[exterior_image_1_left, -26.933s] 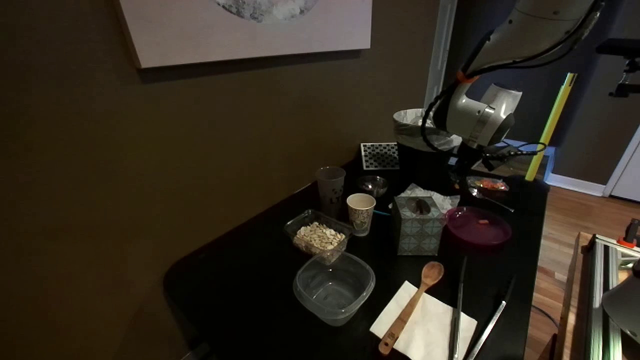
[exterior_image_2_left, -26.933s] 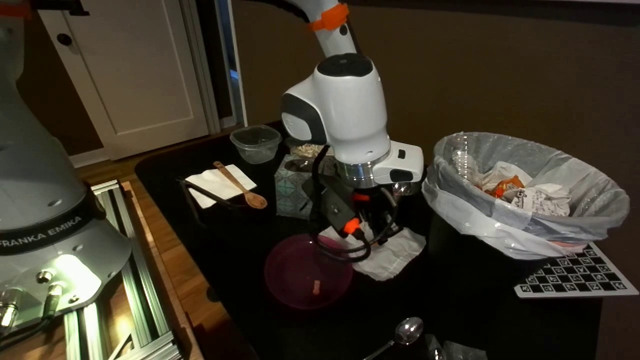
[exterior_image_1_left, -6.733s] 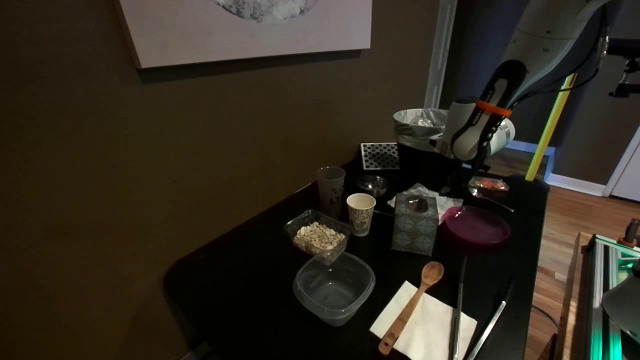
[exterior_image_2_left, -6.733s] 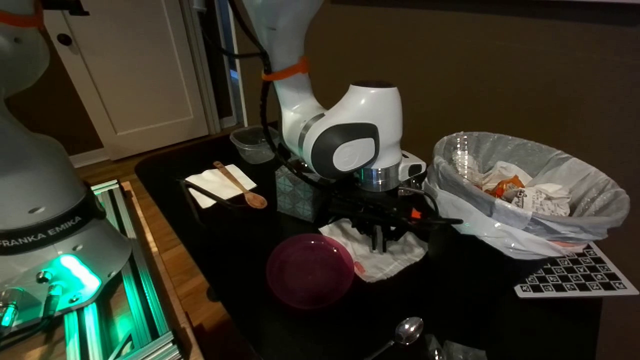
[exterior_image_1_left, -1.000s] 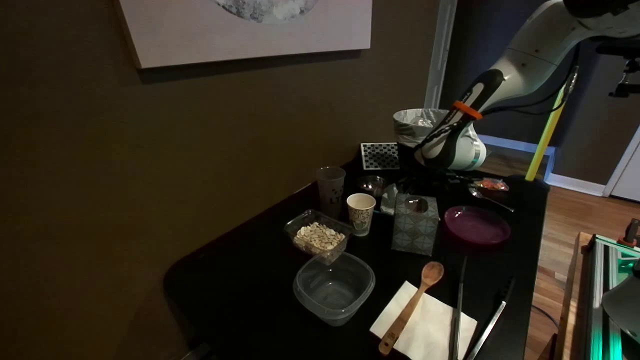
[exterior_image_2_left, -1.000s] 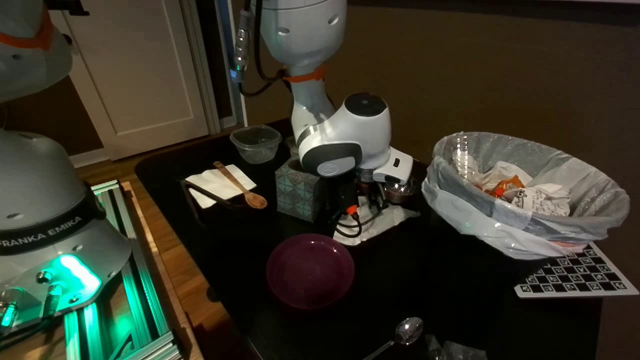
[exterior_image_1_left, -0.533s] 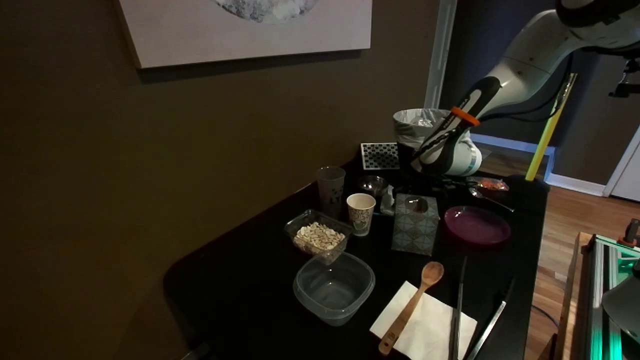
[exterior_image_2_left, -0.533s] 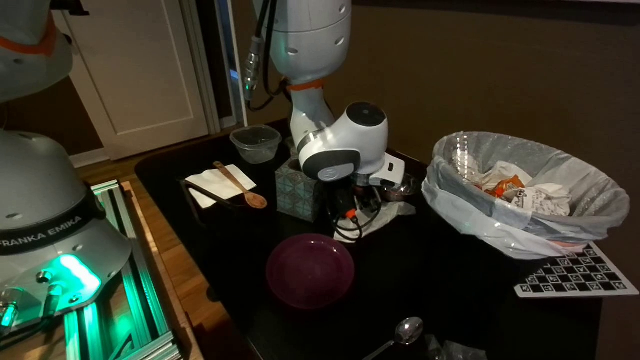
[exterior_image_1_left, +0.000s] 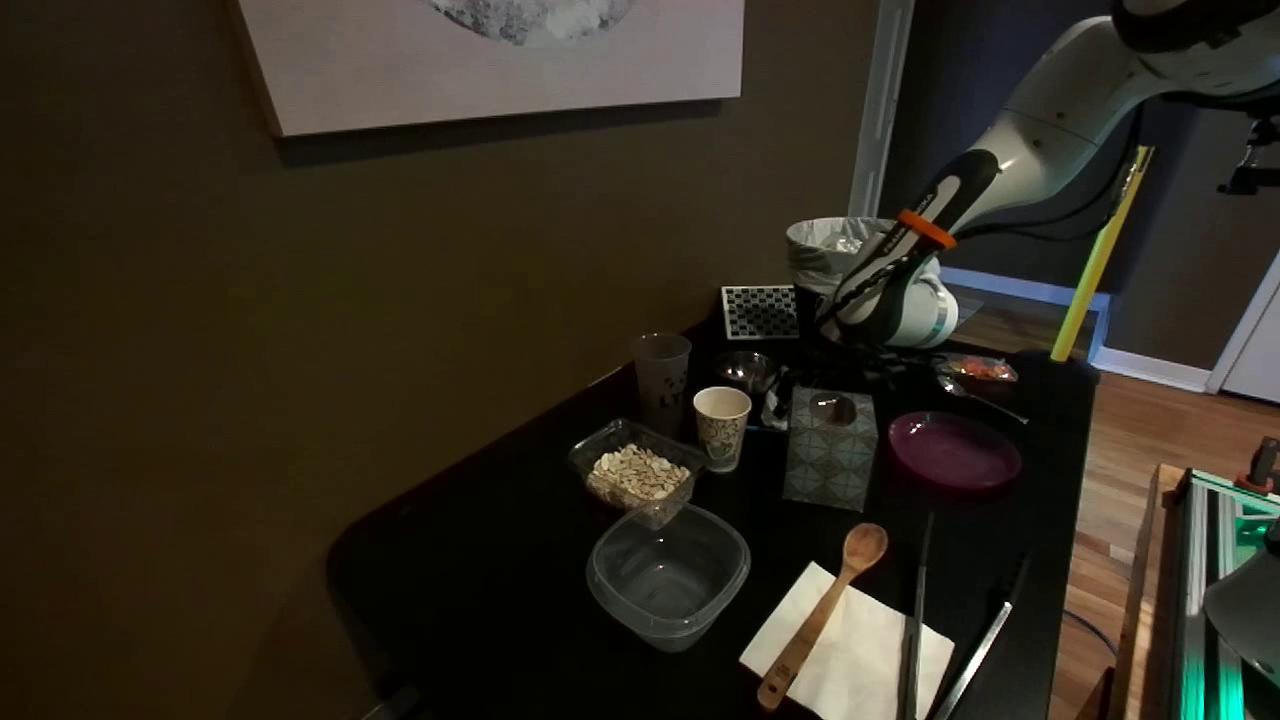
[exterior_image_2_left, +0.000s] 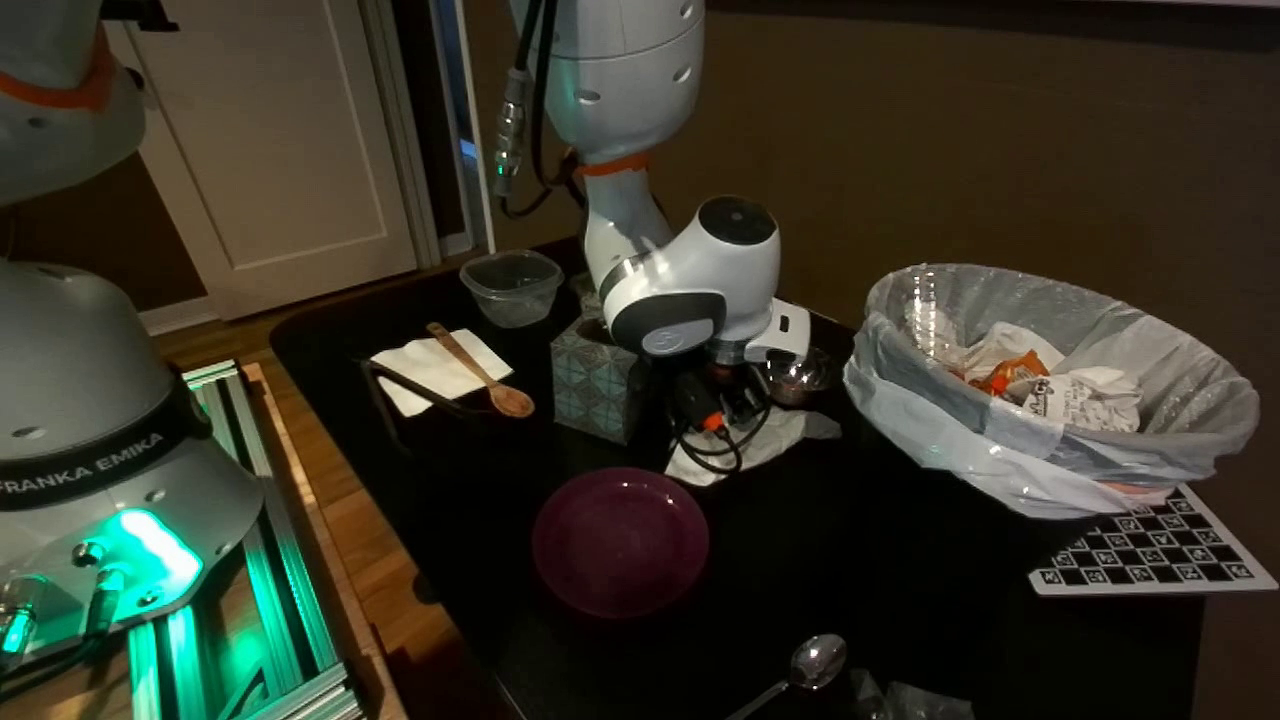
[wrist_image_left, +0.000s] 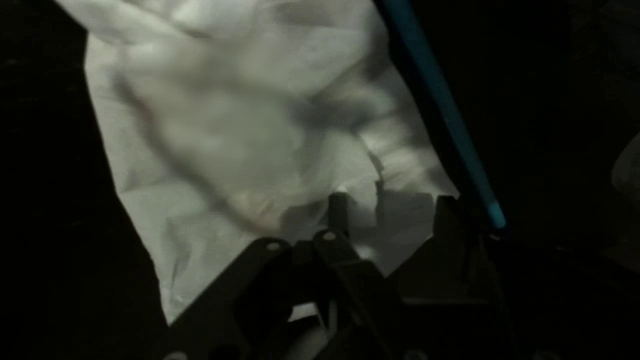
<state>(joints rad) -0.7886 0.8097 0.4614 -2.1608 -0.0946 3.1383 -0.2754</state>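
The black gripper (wrist_image_left: 320, 227) was down low at a crumpled white sheet of thin paper (exterior_image_2_left: 785, 437), which lay on the big black table (exterior_image_2_left: 820, 560). In the wrist view, it was so dark that I could not tell how far apart the black fingers (wrist_image_left: 338, 211) were, or if they had hold of the paper or only hung just over it.

A thin blue stick (wrist_image_left: 452, 120) lay just beside the paper's edge. In an exterior view, a grey-blue cardboard tissue box (exterior_image_2_left: 595, 385) stood next to the arm, and a small shiny round bowl (exterior_image_2_left: 800, 378) sat just behind the paper. A round purple plate (exterior_image_2_left: 620, 540) was near the paper too, and a silver metal spoon (exterior_image_2_left: 818, 660) lay well apart from it. A bin with a thin whitish bag (exterior_image_2_left: 950, 455) in it held crumpled papers and something orange.

In both exterior views, a brown wooden spoon (exterior_image_1_left: 822, 620) lay across a flat white napkin (exterior_image_1_left: 880, 650), and a clear plastic tub (exterior_image_1_left: 668, 635) stood near them.
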